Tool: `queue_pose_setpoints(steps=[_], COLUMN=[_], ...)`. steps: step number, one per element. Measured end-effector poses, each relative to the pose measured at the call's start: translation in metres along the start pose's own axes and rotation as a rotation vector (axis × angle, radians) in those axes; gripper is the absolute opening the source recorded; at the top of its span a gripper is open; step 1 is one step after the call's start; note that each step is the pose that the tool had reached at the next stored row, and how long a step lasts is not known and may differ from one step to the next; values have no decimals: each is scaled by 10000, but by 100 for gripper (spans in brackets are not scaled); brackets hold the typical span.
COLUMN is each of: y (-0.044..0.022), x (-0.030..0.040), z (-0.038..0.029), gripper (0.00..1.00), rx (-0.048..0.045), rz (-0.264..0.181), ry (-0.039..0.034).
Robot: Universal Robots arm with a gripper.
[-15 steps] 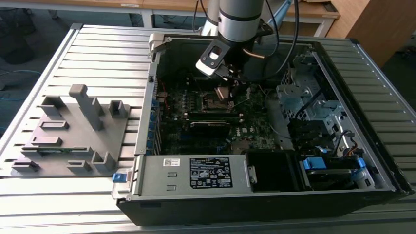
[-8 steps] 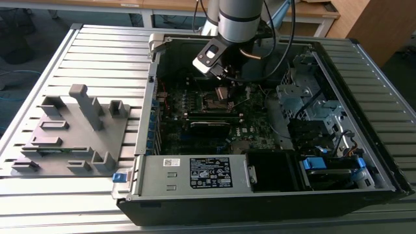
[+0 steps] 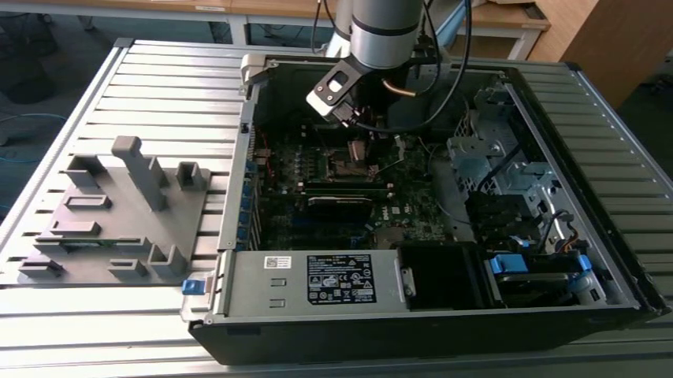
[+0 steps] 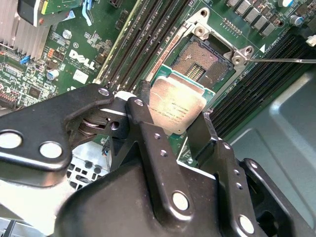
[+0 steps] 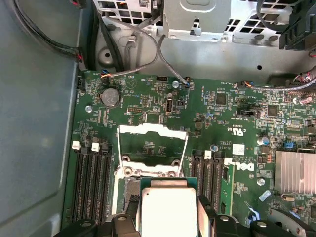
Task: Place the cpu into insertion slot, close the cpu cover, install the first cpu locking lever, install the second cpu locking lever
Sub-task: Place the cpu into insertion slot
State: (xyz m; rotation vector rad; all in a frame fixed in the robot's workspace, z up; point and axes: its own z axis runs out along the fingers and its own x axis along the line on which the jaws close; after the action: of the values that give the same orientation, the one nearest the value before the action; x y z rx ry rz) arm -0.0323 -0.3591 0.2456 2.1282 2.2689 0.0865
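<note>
Your claw [image 4: 175,104] is clenched on the cpu [image 4: 180,97] by 2 opposite edges, holding it over the open insertion slot [image 4: 205,61], not seated. The cpu cover [image 5: 153,131] stands swung open at the slot's edge.

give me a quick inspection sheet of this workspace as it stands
surface: slatted metal table carrying an open computer case
job's things: cpu held just over the insertion slot, not seated; the slot is bare; cpu cover swung open
clutter: grey fixture block on the table, at the exterior view's left of the case
grippers: end effector shut on the cpu
cables: grey wires looping inside the case
surroundings: wooden desks behind the table
</note>
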Motion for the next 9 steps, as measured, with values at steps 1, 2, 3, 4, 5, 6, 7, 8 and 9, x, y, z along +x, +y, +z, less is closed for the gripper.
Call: queue_pose_setpoints(steps=[1,2,3,4,5,6,7,8,9], y=[0,0,0,-1,-1,-1,-1,-1,-1], x=[0,0,0,0,0,0,0,-1,-1], z=[0,0,1,4,9,14,18,18,18], gripper=[54,54,54,54,54,54,54,54,54], rx=[0,-1,-1,-1,-1,0,0,1,1], rz=[0,0,0,0,0,0,0,0,0], ry=[0,1,1,2,2,1,0,-1,-2])
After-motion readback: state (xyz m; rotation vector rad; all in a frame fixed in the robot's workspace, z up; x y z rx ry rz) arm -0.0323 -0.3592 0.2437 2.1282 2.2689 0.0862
